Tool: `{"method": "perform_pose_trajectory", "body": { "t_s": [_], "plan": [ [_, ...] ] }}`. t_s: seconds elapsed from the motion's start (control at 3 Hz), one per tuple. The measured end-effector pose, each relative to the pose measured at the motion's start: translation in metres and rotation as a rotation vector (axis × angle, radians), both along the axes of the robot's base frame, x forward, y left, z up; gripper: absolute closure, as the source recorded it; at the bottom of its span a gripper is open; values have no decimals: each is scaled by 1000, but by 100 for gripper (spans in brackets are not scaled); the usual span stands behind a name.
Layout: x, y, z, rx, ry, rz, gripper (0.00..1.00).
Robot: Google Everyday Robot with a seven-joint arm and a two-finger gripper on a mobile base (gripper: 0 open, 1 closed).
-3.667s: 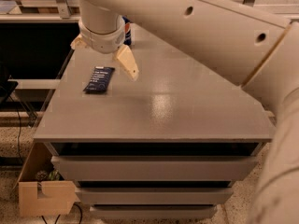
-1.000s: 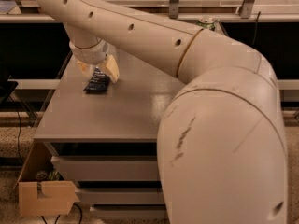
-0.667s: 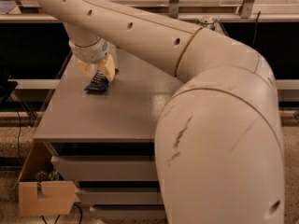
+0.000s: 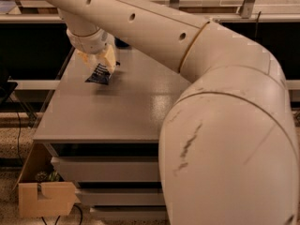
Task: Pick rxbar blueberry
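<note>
The rxbar blueberry (image 4: 99,74) is a small dark navy wrapped bar with white text, at the far left of the grey table top (image 4: 117,111). My gripper (image 4: 97,64) reaches down from the long cream arm and is shut on the bar's upper end. Its yellowish fingers (image 4: 108,57) stand on either side of the bar. The bar hangs tilted, its lower end just above the table, with a shadow under it. The upper part of the bar is hidden by the fingers.
My large cream arm fills the right and lower right of the view. Drawers (image 4: 103,170) sit under the table top. A cardboard box (image 4: 44,198) stands on the floor at lower left. A dark shelf and rails run behind the table.
The gripper has closed around the bar, which now sits tilted and slightly raised from where it lay flat on the table. The arm has shifted a little.
</note>
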State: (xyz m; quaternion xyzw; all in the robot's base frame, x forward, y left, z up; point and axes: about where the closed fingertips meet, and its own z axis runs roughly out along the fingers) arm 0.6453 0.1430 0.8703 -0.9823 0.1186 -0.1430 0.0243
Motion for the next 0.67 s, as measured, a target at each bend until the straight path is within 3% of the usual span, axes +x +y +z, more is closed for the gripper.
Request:
{"method": "perform_pose_trajectory", "body": {
  "t_s": [0.67],
  "plan": [
    [5, -1, 60, 49, -56, 0, 100]
  ]
}}
